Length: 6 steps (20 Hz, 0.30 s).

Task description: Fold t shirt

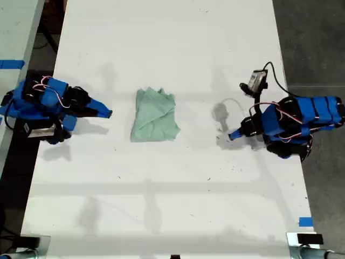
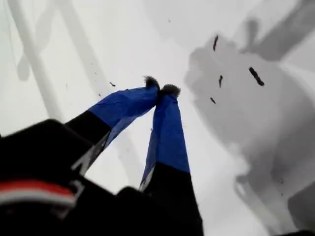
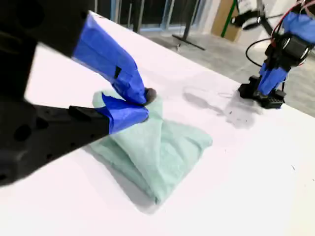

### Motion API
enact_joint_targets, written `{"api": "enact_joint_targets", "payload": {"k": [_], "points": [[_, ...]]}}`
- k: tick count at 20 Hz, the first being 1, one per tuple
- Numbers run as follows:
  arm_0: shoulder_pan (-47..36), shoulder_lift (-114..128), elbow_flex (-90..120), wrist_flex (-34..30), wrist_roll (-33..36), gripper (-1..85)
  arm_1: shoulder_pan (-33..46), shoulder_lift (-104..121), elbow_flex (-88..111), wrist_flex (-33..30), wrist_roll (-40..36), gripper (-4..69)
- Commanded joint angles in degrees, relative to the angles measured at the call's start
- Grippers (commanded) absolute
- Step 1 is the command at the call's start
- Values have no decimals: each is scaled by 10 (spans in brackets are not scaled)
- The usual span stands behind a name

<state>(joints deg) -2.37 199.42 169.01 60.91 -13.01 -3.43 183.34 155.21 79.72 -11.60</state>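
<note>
The t shirt (image 1: 155,116) lies as a wrinkled, folded mint-green bundle near the middle of the white surface (image 1: 172,205), between my two arms and apart from both. My first tool (image 1: 233,136) sits toward the exterior view's right, tips pressed together on nothing, with only bare surface and shadow beneath it in its own wrist view. My second tool (image 1: 108,113) sits toward the exterior view's left, its blue tips clenched together and empty, pointing at the t shirt; its wrist view shows the cloth just beyond the tips and the other arm (image 3: 275,59) at the far edge
</note>
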Motion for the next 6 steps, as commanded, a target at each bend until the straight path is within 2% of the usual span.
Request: {"api": "enact_joint_targets", "payload": {"k": [1,2,3,5,6], "points": [[9,59,168,-84,-1,-2,-16,178,108,62,39,17],[-2,59,191,-105,10,7,-25,171,119,78,57,17],[-12,59,193,-92,1,13,-38,173,130,80,64,17],[-26,59,193,-34,-43,18,-43,173,141,70,26,29],[-26,49,193,-25,-40,29,-50,173,148,61,18,13]]}}
